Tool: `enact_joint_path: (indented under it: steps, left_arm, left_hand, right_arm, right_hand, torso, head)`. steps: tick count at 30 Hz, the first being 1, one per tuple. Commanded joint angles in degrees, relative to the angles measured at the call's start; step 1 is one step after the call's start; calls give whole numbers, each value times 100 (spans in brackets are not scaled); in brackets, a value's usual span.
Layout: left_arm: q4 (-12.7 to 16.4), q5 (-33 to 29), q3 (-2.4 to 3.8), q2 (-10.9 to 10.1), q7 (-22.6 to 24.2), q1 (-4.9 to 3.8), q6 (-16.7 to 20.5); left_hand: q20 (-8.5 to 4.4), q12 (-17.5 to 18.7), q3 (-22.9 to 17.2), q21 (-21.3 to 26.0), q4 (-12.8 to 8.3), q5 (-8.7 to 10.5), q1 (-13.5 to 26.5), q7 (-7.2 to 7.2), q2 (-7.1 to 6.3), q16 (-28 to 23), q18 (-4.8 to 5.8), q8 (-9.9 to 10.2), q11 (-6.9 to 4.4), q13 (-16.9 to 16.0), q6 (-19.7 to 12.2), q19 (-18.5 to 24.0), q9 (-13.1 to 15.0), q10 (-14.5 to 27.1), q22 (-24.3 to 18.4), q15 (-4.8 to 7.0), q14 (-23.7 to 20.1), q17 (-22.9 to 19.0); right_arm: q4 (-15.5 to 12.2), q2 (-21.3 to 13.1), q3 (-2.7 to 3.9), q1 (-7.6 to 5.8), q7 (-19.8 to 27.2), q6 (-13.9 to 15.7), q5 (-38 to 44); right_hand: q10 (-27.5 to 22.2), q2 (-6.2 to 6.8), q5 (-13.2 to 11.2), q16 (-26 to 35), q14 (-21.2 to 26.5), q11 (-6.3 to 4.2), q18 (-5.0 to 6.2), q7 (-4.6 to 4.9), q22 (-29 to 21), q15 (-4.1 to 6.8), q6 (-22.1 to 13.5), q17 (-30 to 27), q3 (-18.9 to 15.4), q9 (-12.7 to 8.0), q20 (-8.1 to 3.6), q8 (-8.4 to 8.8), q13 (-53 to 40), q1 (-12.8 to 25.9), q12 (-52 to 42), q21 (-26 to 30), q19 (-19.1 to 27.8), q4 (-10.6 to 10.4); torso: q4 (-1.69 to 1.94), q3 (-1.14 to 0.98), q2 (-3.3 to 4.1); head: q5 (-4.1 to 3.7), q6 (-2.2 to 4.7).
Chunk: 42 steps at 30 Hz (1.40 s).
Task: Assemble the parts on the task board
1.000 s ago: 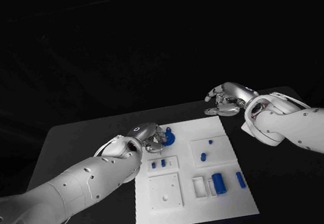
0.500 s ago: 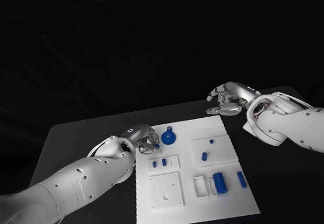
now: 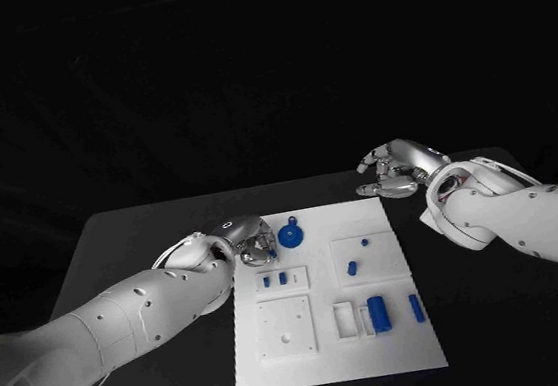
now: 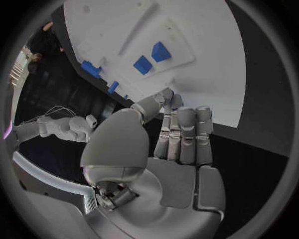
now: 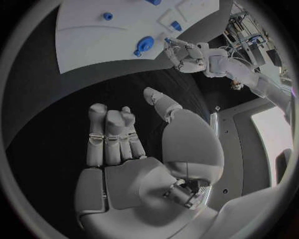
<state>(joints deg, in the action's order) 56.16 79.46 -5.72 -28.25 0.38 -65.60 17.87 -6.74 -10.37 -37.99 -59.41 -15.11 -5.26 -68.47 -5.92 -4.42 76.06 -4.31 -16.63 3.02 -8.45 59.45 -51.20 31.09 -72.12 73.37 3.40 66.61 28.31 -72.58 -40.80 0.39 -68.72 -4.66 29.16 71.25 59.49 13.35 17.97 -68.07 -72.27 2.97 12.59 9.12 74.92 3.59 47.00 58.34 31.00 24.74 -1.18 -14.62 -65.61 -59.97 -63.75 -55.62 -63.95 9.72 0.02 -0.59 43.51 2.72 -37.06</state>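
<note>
The white task board (image 3: 394,345) lies mid-table, also seen in the left wrist view (image 4: 206,40) and the right wrist view (image 5: 93,35). A round blue part (image 3: 293,236) (image 5: 143,46) sits near its far edge. My left hand (image 3: 241,240) (image 4: 177,144) hovers just left of that part, at the board's far left corner. It seems to pinch a small blue piece (image 5: 167,40) between thumb and fingertip. My right hand (image 3: 393,173) (image 5: 124,144) hangs past the board's far right corner, holding nothing, thumb apart from the fingers.
Two small blue pieces (image 3: 274,280) (image 4: 151,57) stand in a raised pocket on the board's left. More blue parts lie to the right, among them a long block (image 3: 377,315) and a thin bar (image 3: 415,308). Black table (image 3: 127,240) surrounds the board.
My left hand has drawn back to the left, off the round blue part, which stays on the board. The right hand has hardly moved.
</note>
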Motion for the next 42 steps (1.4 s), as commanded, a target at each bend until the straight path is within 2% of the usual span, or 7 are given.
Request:
enact_joint_path:
  steps: [1,15,31,42]
  left_arm:
    - [20,30,1,3,8,0,-123]
    - [-18,18,-11,49,-28,4,-255]
    - [-45,50,-40,48,-91,10,-472]
    - [-32,75,-74,46,-35,27,-388]
  left_hand:
    - [-202,11,-32,-12,-11,-28,59,9,21,19,-171,-22,6,-6,40,-27,8,-45,7,-4,26,-8]
    - [-204,15,-35,-12,-13,-26,64,9,24,21,-170,-21,4,-7,43,-29,5,-52,6,-2,28,-11]
    - [-206,25,-40,-12,-22,-23,65,8,30,21,-169,-16,5,-5,38,-29,0,-50,7,-3,25,-14]
    - [-206,30,-41,-11,-26,-20,67,7,35,22,-167,-15,5,-6,37,-28,-2,-52,7,-3,23,-16]
  right_arm:
    - [-9,1,2,2,30,-64,47]
    - [-9,11,2,2,29,-64,50]
    - [-2,10,2,2,29,-66,51]
    - [7,18,2,3,30,-66,51]
  right_hand:
    - [-40,3,31,32,-26,-12,241,28,103,-7,-1,7,-36,-9,-27,-35,8,38,-38,25,-1,-2]
    - [-40,0,30,33,-26,-12,241,28,103,-7,-2,8,-37,-10,-27,-35,12,36,-40,25,-1,0]
    - [-41,0,28,34,-26,-12,241,28,103,-7,-2,8,-38,-10,-27,-35,16,36,-42,26,-2,0]
    - [-41,-1,27,35,-26,-12,241,28,103,-7,-2,8,-39,-11,-27,-35,19,35,-44,27,-2,1]
  torso:
    - [5,-3,0]
    - [-9,-4,4]
    - [-4,-4,3]
    - [-2,-1,5]
  head:
    - [2,1]
    - [23,1]
    - [16,-28]
    - [14,-35]
